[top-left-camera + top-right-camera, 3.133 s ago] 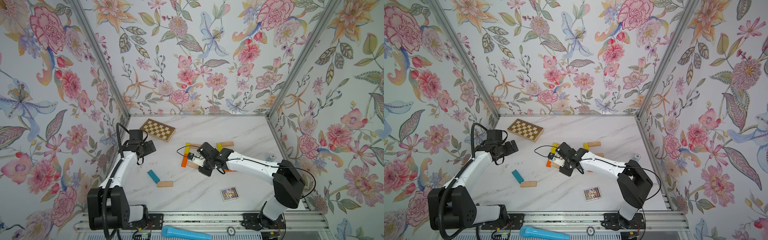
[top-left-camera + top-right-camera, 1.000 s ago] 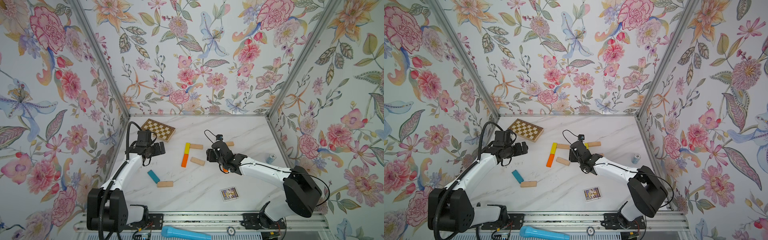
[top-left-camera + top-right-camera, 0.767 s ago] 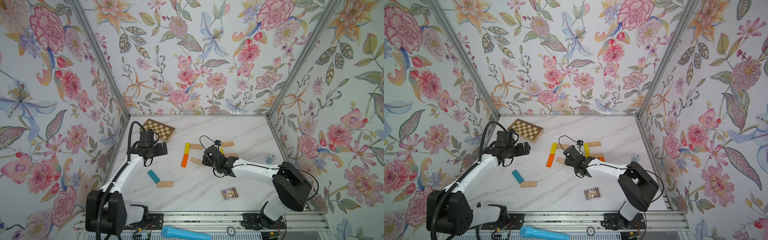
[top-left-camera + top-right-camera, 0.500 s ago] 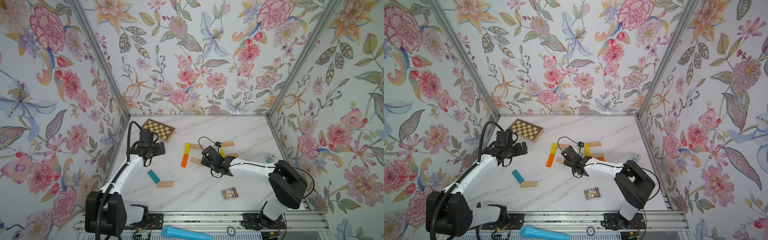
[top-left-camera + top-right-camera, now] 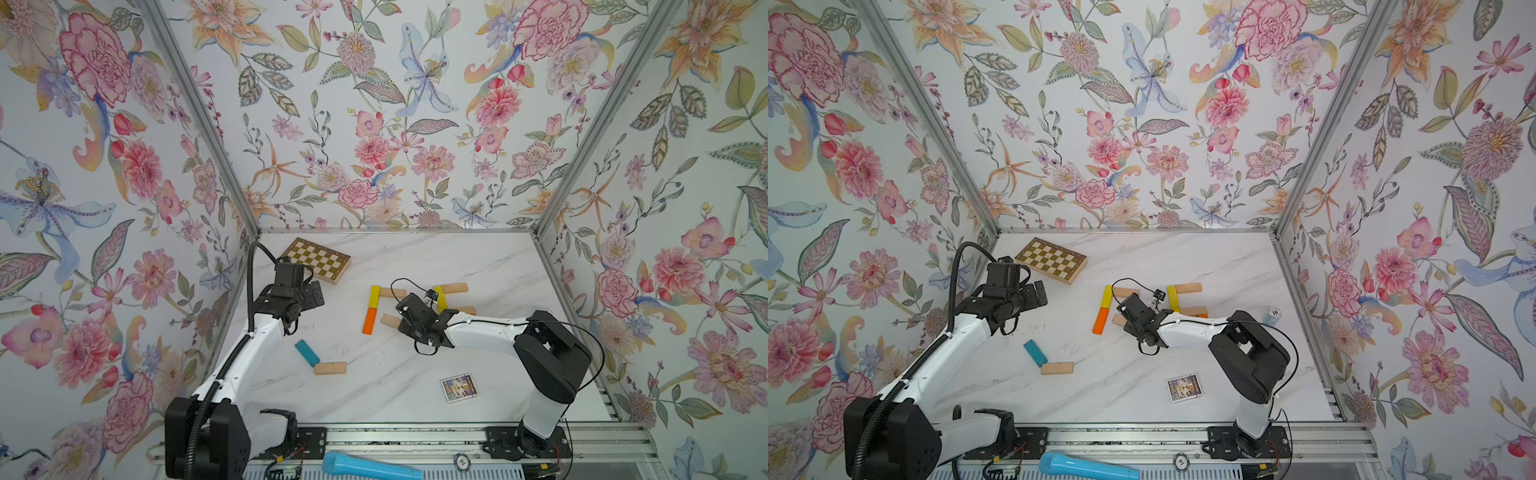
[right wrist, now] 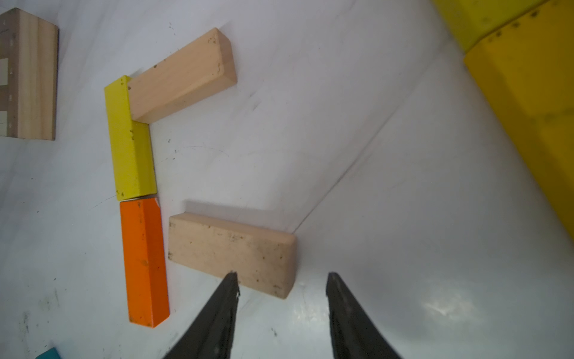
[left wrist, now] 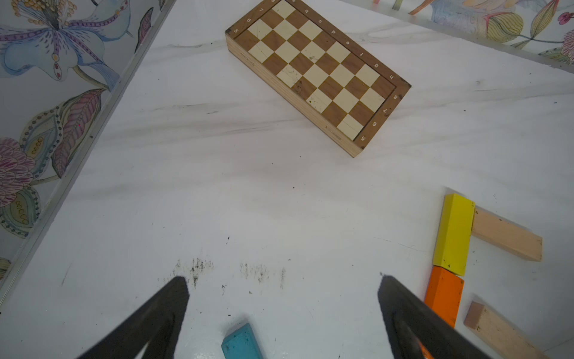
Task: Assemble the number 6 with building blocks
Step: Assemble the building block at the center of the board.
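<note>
Well, the table (image 5: 415, 257) is white marble, walled on three sides by floral paper (image 5: 374, 124), with a metal rail (image 5: 415, 432) along its near edge. The 6 (image 5: 372, 309) lies half-built mid-table. A yellow block (image 6: 130, 140) and an orange block (image 6: 144, 261) lie end to end. A beige block (image 6: 183, 74) runs right from the yellow's far end, and a second beige (image 6: 230, 251) sits just right of the orange, a slit apart.

The right gripper (image 6: 281, 275) hangs low at that second beige's right end, fingers parted with nothing between them. Whether a tip touches the wood is hard to tell. The left gripper (image 7: 282, 279) hovers left of the 6, fingers spread wide and empty, with a teal block (image 5: 307, 353) near it.

The top views show the following:
- spare blocks (image 5: 456, 287) right of the 6, partly behind the right arm
- a loose beige (image 5: 330, 368) just beside the teal's near end
- the chessboard (image 5: 316, 259) at far left
- a card (image 5: 458, 387) at near right

Bare marble runs between the teal block and the card, and along the far wall.
</note>
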You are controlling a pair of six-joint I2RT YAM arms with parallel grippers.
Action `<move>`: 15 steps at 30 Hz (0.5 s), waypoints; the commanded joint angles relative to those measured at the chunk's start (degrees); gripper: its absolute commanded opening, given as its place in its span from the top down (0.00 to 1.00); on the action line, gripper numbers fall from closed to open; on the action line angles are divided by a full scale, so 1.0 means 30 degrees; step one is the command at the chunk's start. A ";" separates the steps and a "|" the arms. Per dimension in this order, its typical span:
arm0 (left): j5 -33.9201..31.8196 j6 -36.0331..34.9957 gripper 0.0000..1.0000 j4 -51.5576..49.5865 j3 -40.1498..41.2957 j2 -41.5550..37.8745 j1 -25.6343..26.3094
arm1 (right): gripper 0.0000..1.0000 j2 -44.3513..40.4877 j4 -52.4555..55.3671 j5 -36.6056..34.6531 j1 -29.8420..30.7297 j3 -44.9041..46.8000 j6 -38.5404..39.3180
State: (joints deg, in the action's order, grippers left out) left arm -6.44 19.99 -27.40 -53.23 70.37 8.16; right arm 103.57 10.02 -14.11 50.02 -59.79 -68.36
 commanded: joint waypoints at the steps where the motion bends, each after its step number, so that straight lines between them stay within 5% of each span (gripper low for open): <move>1: 0.0057 0.0205 0.01 -0.0300 -0.0215 -0.0309 0.0003 | 0.53 0.0676 0.0030 0.1084 -0.0375 -0.0666 -0.0690; 15: 0.0348 0.0073 0.01 -0.0242 -0.0185 -0.0139 0.0003 | 0.61 0.1923 -0.2127 0.3128 -0.1241 -0.0797 -0.1951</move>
State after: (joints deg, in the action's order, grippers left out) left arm -6.20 19.97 -27.40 -53.23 70.37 8.16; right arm 107.37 4.64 -6.94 46.63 -61.52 -72.34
